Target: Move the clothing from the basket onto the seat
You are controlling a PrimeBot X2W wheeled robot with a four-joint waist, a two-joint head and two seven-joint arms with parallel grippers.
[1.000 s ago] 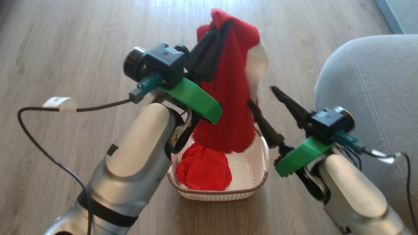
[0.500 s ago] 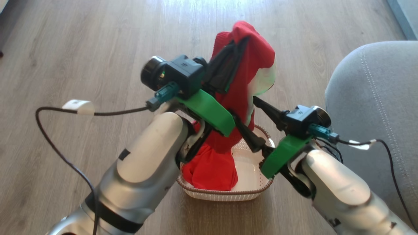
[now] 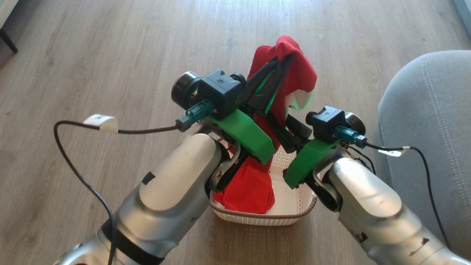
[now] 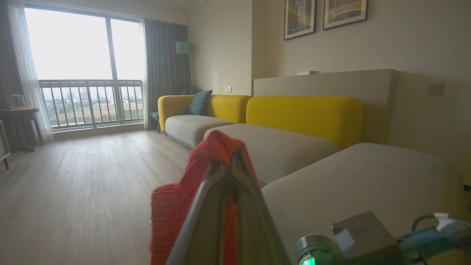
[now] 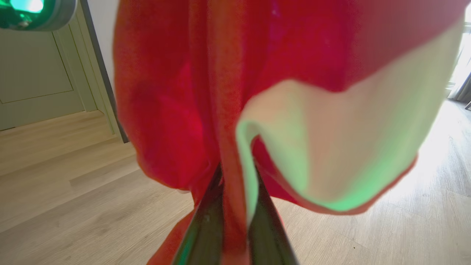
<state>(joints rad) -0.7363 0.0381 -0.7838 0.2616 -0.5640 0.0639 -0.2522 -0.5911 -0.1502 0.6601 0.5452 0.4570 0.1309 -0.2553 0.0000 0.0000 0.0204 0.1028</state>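
Our forearms (image 3: 173, 191) rise side by side and converge above the basket (image 3: 257, 218) on the floor (image 3: 92, 55), where the clothing (image 3: 252, 189) bunches. Midway up the hanging cloth our right jaws are pinched shut on it. Higher still, our left jaws are clamped on its top. The seat (image 3: 434, 110) stands just right of the basket.

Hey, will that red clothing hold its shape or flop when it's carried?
Probably floppy: the clothing drapes in folds from the left gripper, with more bunched in the basket. Likely light, since a fingertip pinch holds it up. The right gripper pinches a loose fold, so it may swing.
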